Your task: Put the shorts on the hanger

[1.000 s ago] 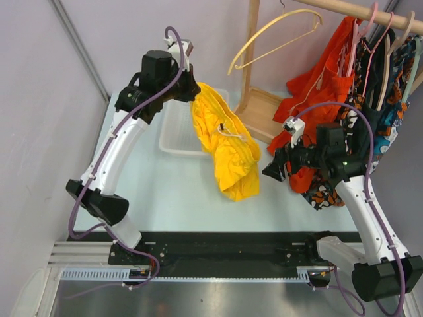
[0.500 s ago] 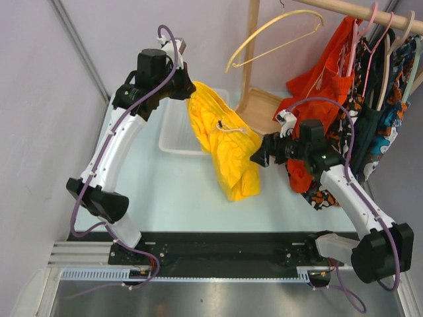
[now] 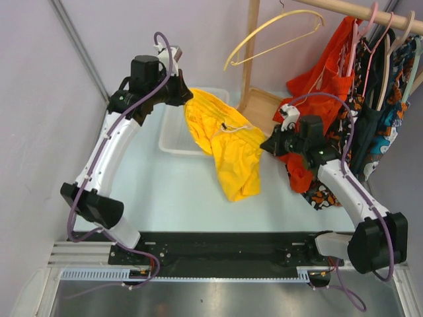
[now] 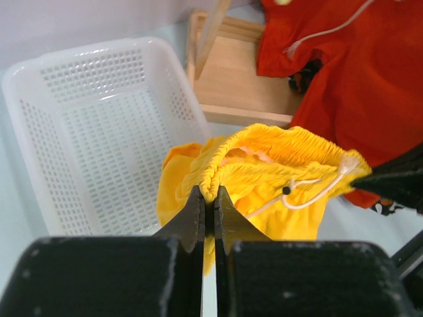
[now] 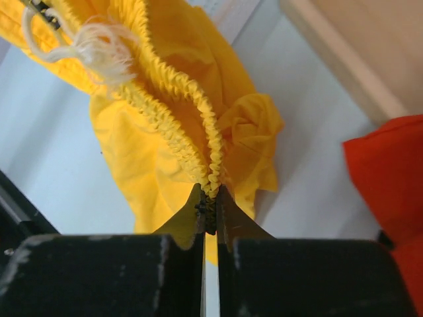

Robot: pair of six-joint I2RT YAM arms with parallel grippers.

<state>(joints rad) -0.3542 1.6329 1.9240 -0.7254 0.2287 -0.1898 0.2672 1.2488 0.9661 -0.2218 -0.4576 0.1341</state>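
The yellow shorts [image 3: 228,148] hang above the table between the two arms, waistband stretched across, legs drooping toward the table. My left gripper [image 3: 186,96] is shut on the left end of the gathered waistband [image 4: 228,165]. My right gripper [image 3: 264,145] is shut on the waistband's other end [image 5: 198,142], the frayed white drawstring [image 5: 92,46] hanging beside it. The pale yellow hanger [image 3: 274,36] hangs empty from the wooden rail at the top, above and behind the shorts.
A white perforated basket [image 3: 173,132] lies behind the shorts, seen close in the left wrist view as basket [image 4: 86,132]. A wooden rack base [image 3: 261,112] and post [image 3: 250,46] stand behind. Orange garment [image 3: 324,82] and dark patterned clothes [image 3: 380,99] hang at right.
My right gripper moved left to the shorts and closed on the waistband's right end. The left arm lowered slightly and moved left, pulling the waistband wider.
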